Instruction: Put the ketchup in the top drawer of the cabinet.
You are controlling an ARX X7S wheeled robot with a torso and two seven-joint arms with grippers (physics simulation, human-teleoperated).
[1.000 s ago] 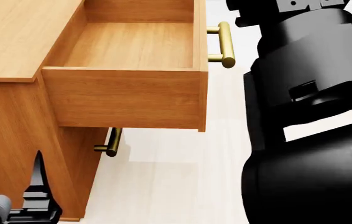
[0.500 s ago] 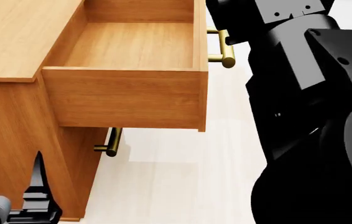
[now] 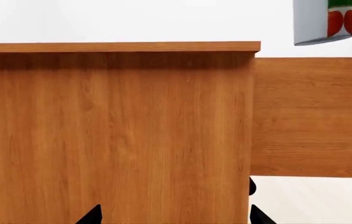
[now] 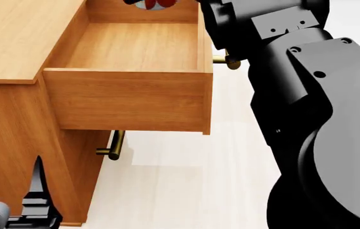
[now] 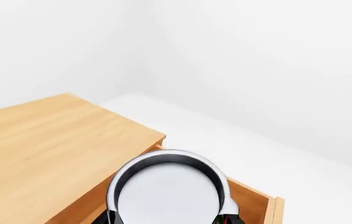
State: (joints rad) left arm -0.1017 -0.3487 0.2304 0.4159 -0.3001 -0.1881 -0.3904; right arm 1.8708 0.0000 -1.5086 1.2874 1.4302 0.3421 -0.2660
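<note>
The ketchup [image 4: 152, 4] shows as a red and silver sliver above the far end of the open top drawer [image 4: 135, 45] of the cabinet [image 4: 14, 38]. In the right wrist view its silver lid [image 5: 166, 191] fills the space between the black fingers of my right gripper [image 5: 166, 220], which is shut on it above the drawer's back corner [image 5: 257, 200]. In the left wrist view the can [image 3: 325, 21] hangs above the drawer's side wall [image 3: 313, 116]. My left gripper [image 3: 172, 217] is open and empty, low beside the cabinet's side [image 4: 37, 200].
My right arm [image 4: 307, 105] fills the right of the head view and hides most of the top drawer's brass handle [image 4: 226, 60]. The lower drawer's handle [image 4: 115, 145] sticks out below. Pale floor [image 4: 180, 181] lies in front of the cabinet.
My right arm has swung left over the drawer's front and handle, bringing the ketchup into view above the drawer's far end. The left gripper has not moved.
</note>
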